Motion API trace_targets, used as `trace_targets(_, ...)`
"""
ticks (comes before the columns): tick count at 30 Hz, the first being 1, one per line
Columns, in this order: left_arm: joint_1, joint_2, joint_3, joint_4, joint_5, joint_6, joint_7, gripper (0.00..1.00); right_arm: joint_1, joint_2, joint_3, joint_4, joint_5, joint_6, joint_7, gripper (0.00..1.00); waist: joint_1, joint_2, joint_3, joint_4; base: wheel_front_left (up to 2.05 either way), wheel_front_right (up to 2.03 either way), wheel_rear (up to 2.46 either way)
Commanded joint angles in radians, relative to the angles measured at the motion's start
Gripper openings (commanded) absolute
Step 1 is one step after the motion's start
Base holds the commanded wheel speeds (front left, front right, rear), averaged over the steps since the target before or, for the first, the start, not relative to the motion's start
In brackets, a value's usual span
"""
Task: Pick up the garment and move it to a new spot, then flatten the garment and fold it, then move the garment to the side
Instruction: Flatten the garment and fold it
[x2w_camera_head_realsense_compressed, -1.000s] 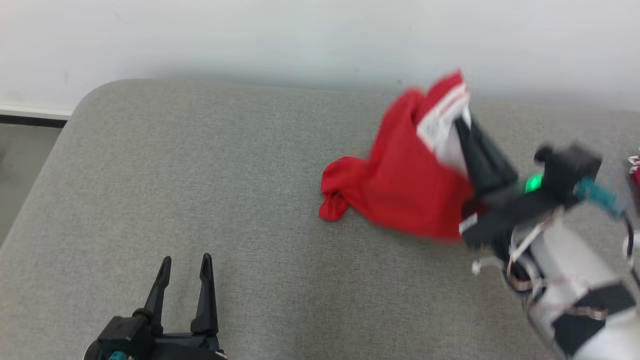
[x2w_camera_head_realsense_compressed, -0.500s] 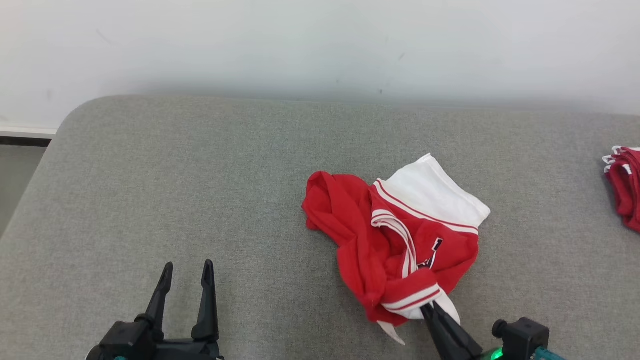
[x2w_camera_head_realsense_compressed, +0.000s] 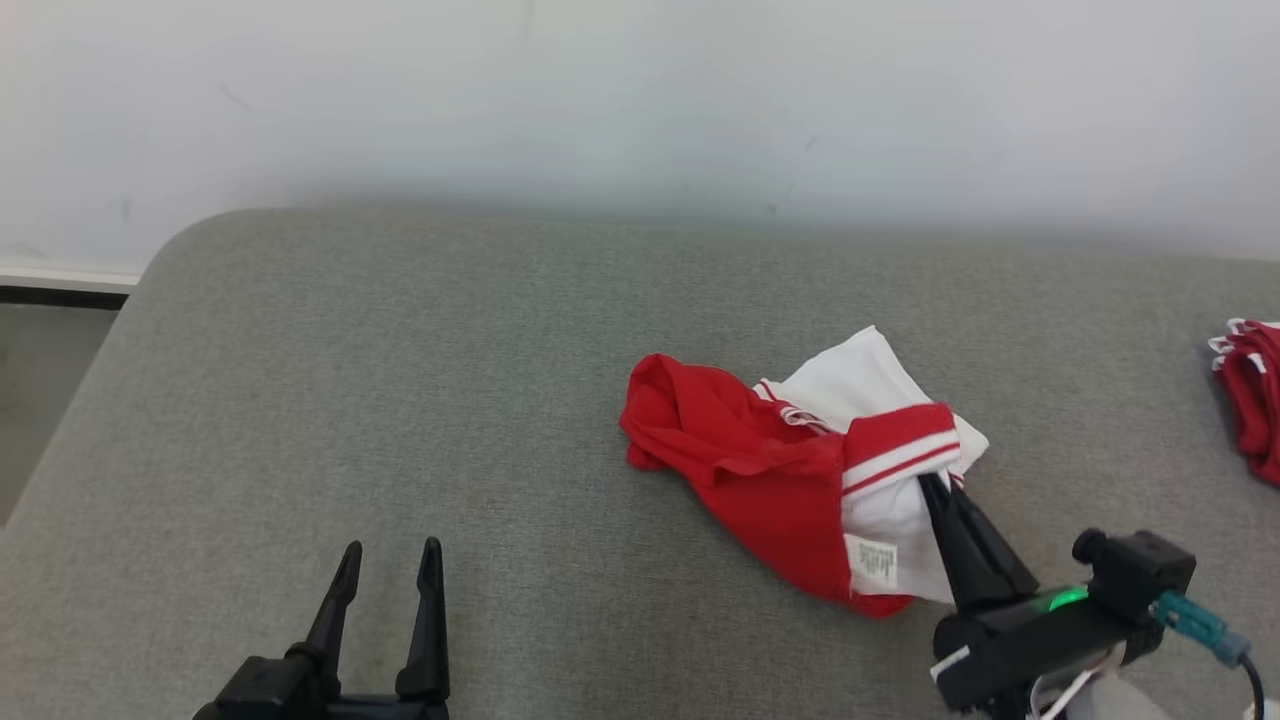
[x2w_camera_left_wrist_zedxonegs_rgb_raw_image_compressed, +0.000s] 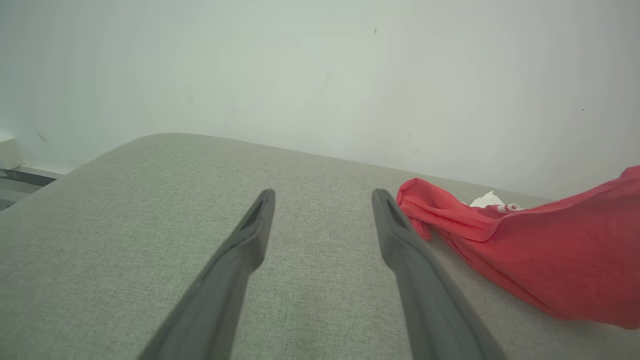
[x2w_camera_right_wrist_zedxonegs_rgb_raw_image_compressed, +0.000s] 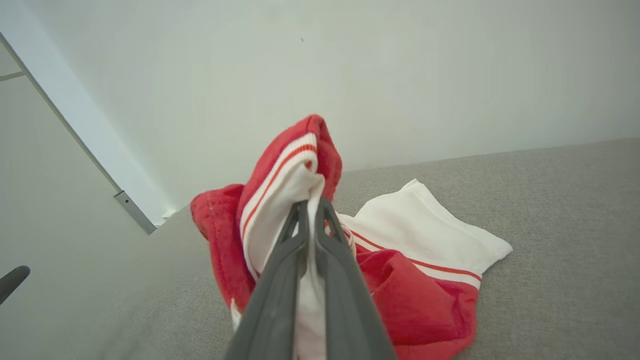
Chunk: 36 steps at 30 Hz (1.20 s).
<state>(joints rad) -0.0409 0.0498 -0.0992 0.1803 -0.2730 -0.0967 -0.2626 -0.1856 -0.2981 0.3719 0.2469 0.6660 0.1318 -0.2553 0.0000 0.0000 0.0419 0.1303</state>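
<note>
Head view: one red-and-white garment (x2w_camera_head_realsense_compressed: 760, 470) lies crumpled right of centre on the grey worktop (x2w_camera_head_realsense_compressed: 400, 380), its hem clamped by the right tool (x2w_camera_head_realsense_compressed: 932, 488). Near left, the left tool (x2w_camera_head_realsense_compressed: 390, 552) has its fingers apart. One red pile (x2w_camera_head_realsense_compressed: 1250, 400) sits far right.

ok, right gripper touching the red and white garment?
Touching. Right wrist view: right gripper pinches the red and white garment at its striped hem.
</note>
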Motion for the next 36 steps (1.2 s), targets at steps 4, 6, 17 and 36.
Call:
trace_targets(4,0.0,0.001,-0.013,0.0,-0.003,0.003,-0.003,1.0,-0.051,-0.02,0.03,0.05,-0.017,-0.003,0.003,0.0,0.0,0.0,-0.004,0.031,0.0,0.0,0.0)
trace_targets(6,0.004,0.001,-0.019,-0.001,-0.007,0.005,-0.003,1.0,-0.063,-0.016,0.045,0.076,-0.022,-0.003,0.0,0.0,0.0,0.0,-0.005,0.04,0.0,0.0,0.0)
trace_targets(17,0.024,0.001,-0.013,-0.012,-0.002,0.012,-0.003,1.0,-0.044,0.029,-0.072,0.208,-0.064,-0.003,-0.01,1.0,0.0,0.0,-0.012,0.03,0.0,0.0,0.0)
trace_targets(36,0.053,0.001,0.05,-0.031,0.015,0.005,-0.003,1.0,0.26,0.134,-0.332,-0.198,-0.109,-0.003,-0.009,1.0,0.0,0.0,-0.017,-0.05,0.0,0.0,0.0)
